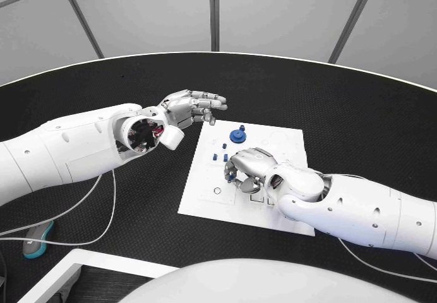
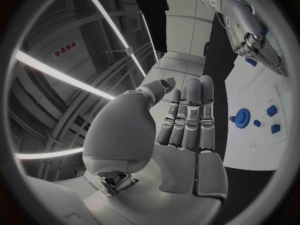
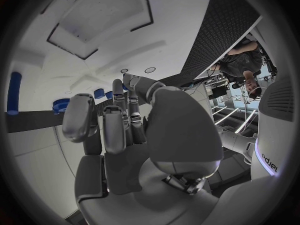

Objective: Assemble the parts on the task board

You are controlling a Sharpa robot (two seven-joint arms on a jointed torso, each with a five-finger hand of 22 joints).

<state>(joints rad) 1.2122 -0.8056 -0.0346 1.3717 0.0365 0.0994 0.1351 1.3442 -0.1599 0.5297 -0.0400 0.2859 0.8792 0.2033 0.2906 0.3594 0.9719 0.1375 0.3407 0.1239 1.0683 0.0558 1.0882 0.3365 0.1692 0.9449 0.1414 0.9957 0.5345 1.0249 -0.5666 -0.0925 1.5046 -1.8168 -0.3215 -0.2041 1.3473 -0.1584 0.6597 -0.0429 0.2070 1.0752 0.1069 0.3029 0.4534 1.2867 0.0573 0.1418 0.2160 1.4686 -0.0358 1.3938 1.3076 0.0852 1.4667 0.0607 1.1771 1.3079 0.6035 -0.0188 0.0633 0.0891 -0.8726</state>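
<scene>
Nearest the robot, the right hand (image 1: 252,169) rests low over the middle of the white task board (image 1: 282,142), its fingers curled down toward the plate; whether they pinch anything beneath them I cannot tell. The board lies flat on the black counter (image 1: 364,113), its long axis running away from the robot and slanted a little, the far end leaning to the robot's right. Just beyond the right hand's fingertips three small blue parts (image 1: 218,150) sit close together on the plate, too small to say which way each one points. Farther on, near the board's far edge, one round blue part (image 1: 237,135) stands upright with a knob on top, pointing straight up. From the right wrist camera one long blue cylinder (image 3: 14,93) shows standing upright on the board, off to one side of the other pieces. Beyond the board's far left corner the left hand (image 1: 189,107) hovers above the counter, holding nothing, its fingers straight and side by side with the thumb set apart.
</scene>
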